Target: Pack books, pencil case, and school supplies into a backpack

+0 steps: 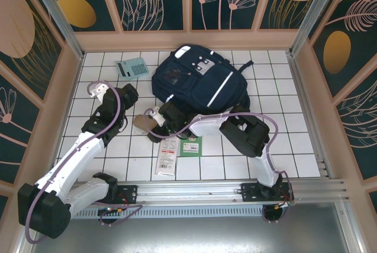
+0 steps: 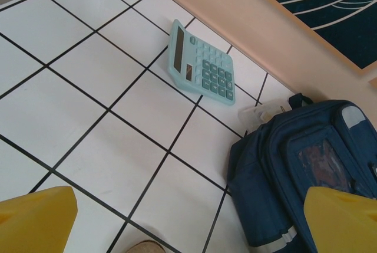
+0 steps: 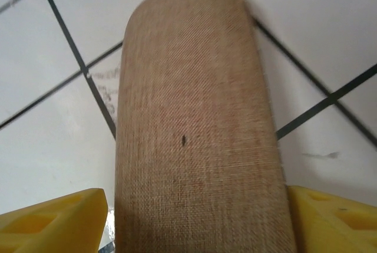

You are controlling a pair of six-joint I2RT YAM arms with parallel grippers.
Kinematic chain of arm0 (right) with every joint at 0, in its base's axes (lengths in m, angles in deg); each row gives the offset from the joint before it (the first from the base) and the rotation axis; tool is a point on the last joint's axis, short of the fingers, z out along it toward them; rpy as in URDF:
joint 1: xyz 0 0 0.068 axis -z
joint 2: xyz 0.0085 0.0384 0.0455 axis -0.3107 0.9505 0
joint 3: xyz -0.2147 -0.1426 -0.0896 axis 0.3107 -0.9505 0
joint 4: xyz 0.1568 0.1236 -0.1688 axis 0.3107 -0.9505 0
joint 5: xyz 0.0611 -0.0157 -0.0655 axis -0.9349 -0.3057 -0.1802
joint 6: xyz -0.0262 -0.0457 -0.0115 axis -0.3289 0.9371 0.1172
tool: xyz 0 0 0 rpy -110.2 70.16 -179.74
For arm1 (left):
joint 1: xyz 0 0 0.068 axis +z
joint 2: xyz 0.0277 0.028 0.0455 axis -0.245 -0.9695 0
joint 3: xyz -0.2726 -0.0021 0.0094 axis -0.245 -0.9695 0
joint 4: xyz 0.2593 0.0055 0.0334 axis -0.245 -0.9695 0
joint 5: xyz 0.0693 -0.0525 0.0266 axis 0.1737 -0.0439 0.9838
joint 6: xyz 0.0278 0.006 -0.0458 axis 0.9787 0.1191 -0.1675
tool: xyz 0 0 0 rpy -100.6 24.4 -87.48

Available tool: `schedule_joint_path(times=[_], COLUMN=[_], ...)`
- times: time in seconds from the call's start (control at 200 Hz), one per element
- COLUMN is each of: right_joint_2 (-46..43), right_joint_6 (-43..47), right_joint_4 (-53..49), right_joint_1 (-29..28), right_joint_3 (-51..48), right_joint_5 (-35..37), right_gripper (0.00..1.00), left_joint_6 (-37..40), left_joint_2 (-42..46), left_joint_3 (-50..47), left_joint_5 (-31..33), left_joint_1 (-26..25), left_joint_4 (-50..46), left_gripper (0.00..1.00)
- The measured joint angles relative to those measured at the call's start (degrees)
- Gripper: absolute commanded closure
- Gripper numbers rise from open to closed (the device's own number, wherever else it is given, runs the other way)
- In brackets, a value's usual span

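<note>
Tan pencil case [image 3: 200, 129] sits between the right gripper's [image 3: 194, 217] parted jaws, ungripped; calculator [image 2: 203, 64] lies ahead of the wide left gripper [image 2: 188, 223], still unpacked

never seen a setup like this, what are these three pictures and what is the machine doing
Two white robot arms are bolted at the near edge of a tiled table. The overhead picture looks down from above and behind them; the other two come from cameras on each wrist, so the yellow blocks are the fingers.

On the table: a navy backpack, a teal calculator, a white-and-red pack and a small green book.

The left end effector is wide open and empty, looking toward the calculator. The right end effector has a finger on either side of a tan pencil case; whether it grips it, I cannot tell.
</note>
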Motion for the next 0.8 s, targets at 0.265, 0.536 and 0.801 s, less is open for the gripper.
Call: schedule_joint_path(times=[0.265,0.536,0.801], right_joint_2=[1.57,-0.74,-16.15], right_joint_6=[2.43,1.77,-1.86], right_joint_4=[-0.42,-0.48,-0.48], right_joint_1=[-1.29,-1.22,1.14], right_joint_3=[1.86,-0.59,-9.18], right_joint_5=[2.69,4.04,4.92], right_gripper=[0.46,0.58,0.58], left_joint_6=[0.24,1.14,2.78], left_joint_2=[-0.70,-0.72,-2.45], left_joint_3=[0.00,0.00,0.00], left_joint_5=[-1.57,-2.51,-6.34], left_joint_1=[0.00,0.00,0.00], left_joint_4=[0.00,0.00,0.81], left_gripper=[0.01,0.03,0.14])
